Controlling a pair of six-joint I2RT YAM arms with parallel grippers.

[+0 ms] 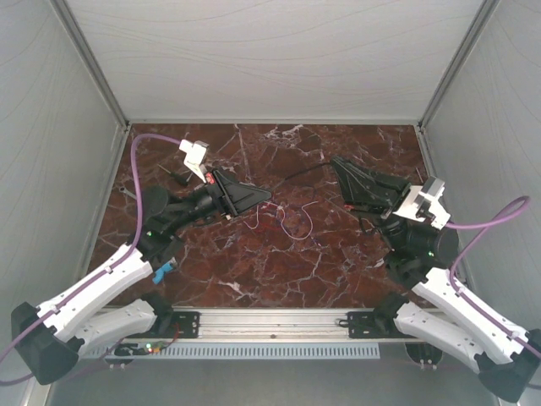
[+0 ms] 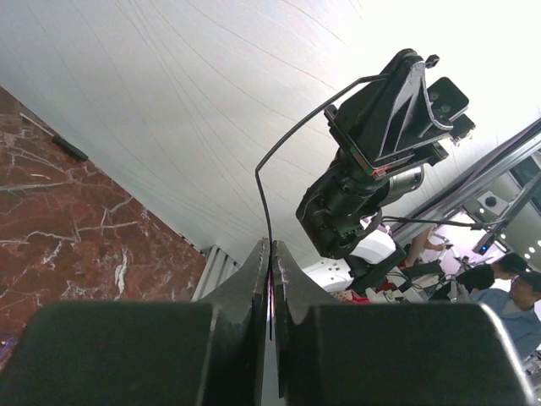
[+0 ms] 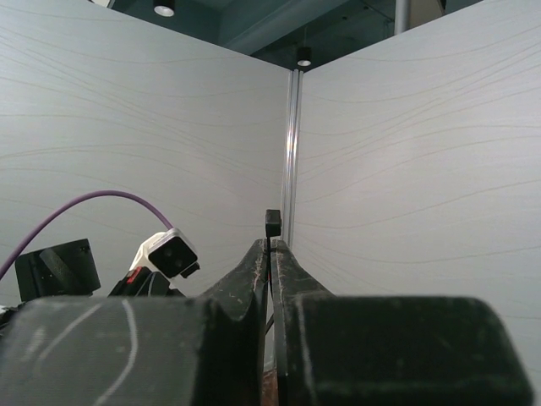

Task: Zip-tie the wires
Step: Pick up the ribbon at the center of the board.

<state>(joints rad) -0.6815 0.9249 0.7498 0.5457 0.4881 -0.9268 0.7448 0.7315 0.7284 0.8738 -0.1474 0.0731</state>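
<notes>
The wires (image 1: 292, 222), thin red and whitish loops, lie on the marble table (image 1: 254, 271) near its middle, just right of my left gripper (image 1: 267, 196). That gripper (image 2: 270, 249) is shut on the strap of a black zip tie (image 2: 264, 182), with a red glint between the jaws. The zip tie (image 1: 300, 173) arcs across to my right gripper (image 1: 336, 162), seen from the left wrist as a dark wedge (image 2: 380, 110). My right gripper (image 3: 271, 245) is shut on the tie's other end. The tie's square head (image 3: 272, 222) sticks out just past the tips.
Small dark tools (image 1: 176, 176) lie at the back left of the table, one dark stick (image 2: 68, 148) near the wall. White panels (image 1: 270, 59) close in the back and both sides. A metal rail (image 1: 270, 321) runs along the front edge.
</notes>
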